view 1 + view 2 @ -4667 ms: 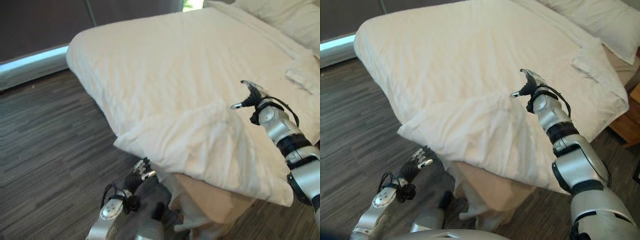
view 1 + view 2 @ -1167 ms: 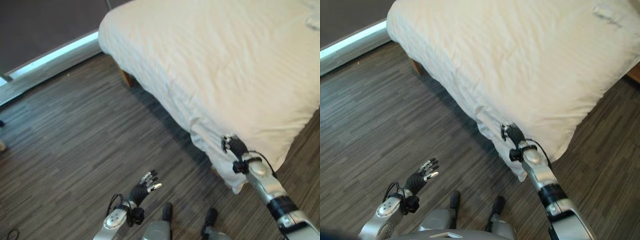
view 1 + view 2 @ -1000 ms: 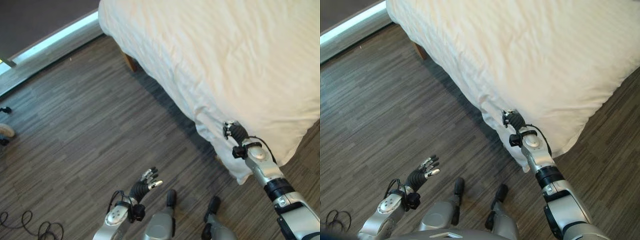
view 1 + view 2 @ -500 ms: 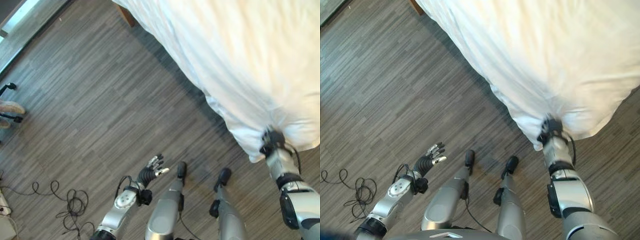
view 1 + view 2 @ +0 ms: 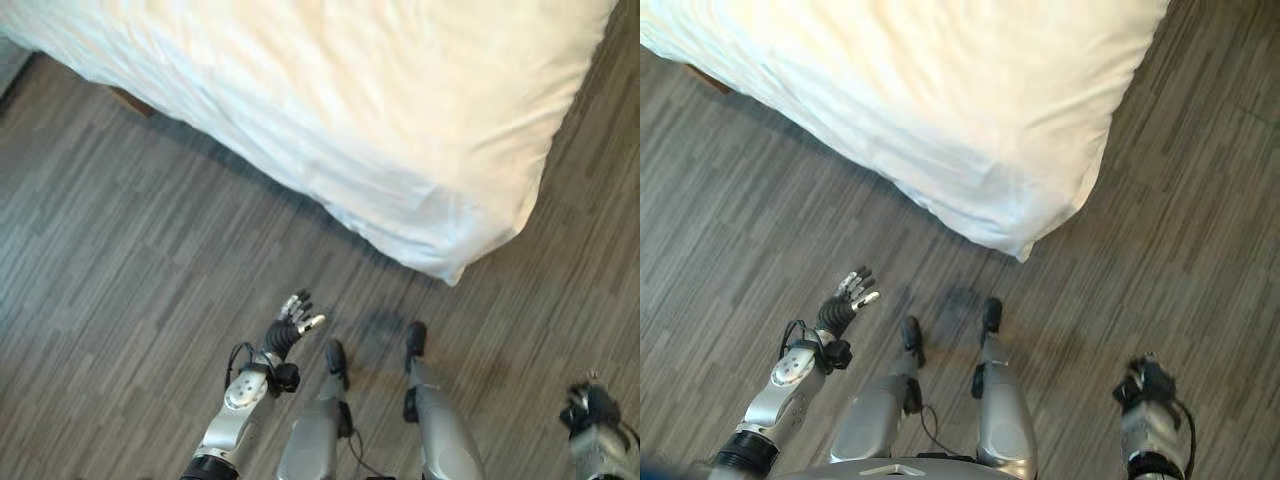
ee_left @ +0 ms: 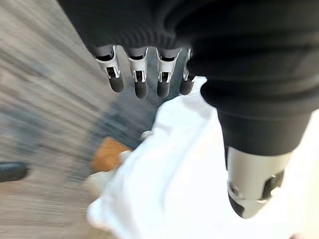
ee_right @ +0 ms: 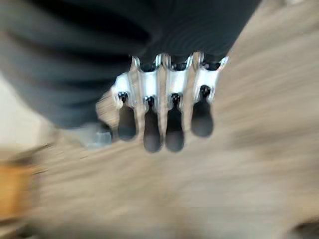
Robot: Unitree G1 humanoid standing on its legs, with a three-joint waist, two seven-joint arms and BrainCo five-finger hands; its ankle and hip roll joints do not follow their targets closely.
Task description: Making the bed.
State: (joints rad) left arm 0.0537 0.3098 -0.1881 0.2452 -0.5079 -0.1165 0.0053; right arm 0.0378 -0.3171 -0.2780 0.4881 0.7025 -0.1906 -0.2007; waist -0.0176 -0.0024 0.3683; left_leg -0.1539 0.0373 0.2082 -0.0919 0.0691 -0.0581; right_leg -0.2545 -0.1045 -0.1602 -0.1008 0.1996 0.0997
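White quilted duvet (image 5: 330, 110) covers bed, draped over edge, one corner (image 5: 1025, 240) hanging low near grey wood-plank floor (image 5: 120, 290). Left hand (image 5: 285, 335) raised over floor, well apart from bedding — fingers straight and spread, holding nothing. Right hand (image 5: 1145, 385) low at robot's right side, over floor, apart from duvet; fingers (image 7: 159, 124) curled nearly shut, nothing held. Risk as I judge it: hanging corner sits close to feet — a step could snag it and drag cover crooked.
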